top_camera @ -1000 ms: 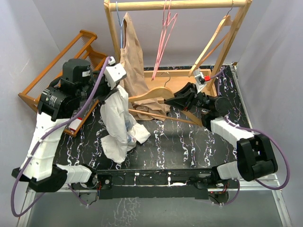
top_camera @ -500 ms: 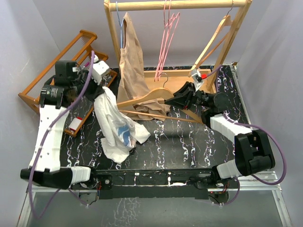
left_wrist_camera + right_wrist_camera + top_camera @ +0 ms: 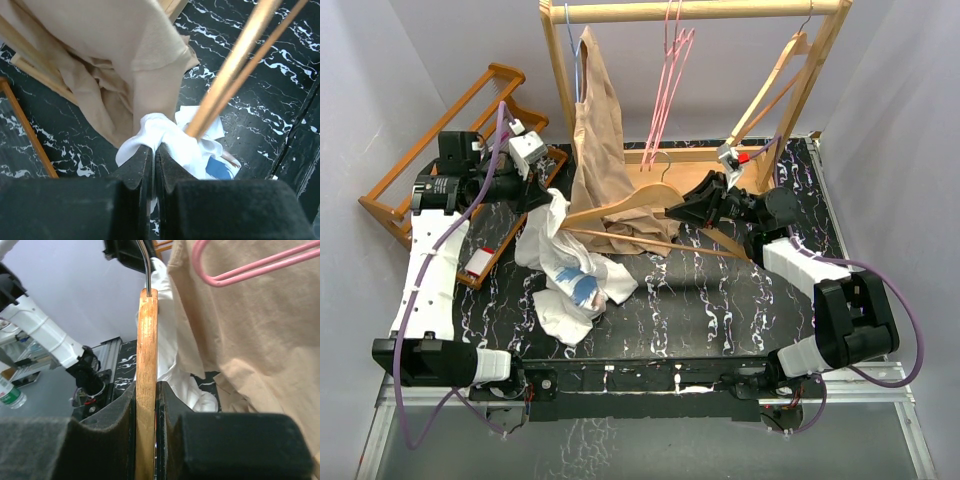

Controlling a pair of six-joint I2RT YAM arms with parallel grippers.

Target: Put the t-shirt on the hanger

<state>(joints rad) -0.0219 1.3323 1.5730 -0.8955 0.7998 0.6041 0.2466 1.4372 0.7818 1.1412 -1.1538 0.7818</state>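
Observation:
The white t-shirt [image 3: 570, 270] with its blue print lies bunched on the black marbled table, and one edge is lifted. My left gripper [image 3: 542, 195] is shut on that lifted edge; in the left wrist view its jaws [image 3: 154, 149] pinch white t-shirt [image 3: 180, 145] cloth. My right gripper [image 3: 678, 210] is shut on a light-wood hanger [image 3: 620, 207], held level over the table's middle; in the right wrist view the jaws [image 3: 146, 387] clamp the wood hanger [image 3: 147, 340] edge-on. The pink hanger [image 3: 670, 80] hangs on the rail, untouched, and also shows as a pink hanger [image 3: 250, 267] loop in the right wrist view.
A beige garment [image 3: 595, 120] hangs from the wooden rack [image 3: 700, 10] and drapes onto the table behind the wood hanger. Another wood hanger [image 3: 770, 85] hangs at the rack's right end. A slatted wooden frame [image 3: 450, 110] leans at the left, a small red-and-white item [image 3: 480, 262] beside it.
My left arm has swung left and down, and the t-shirt still hangs from its gripper with the lower part on the table. My right gripper has shifted the wood hanger slightly left.

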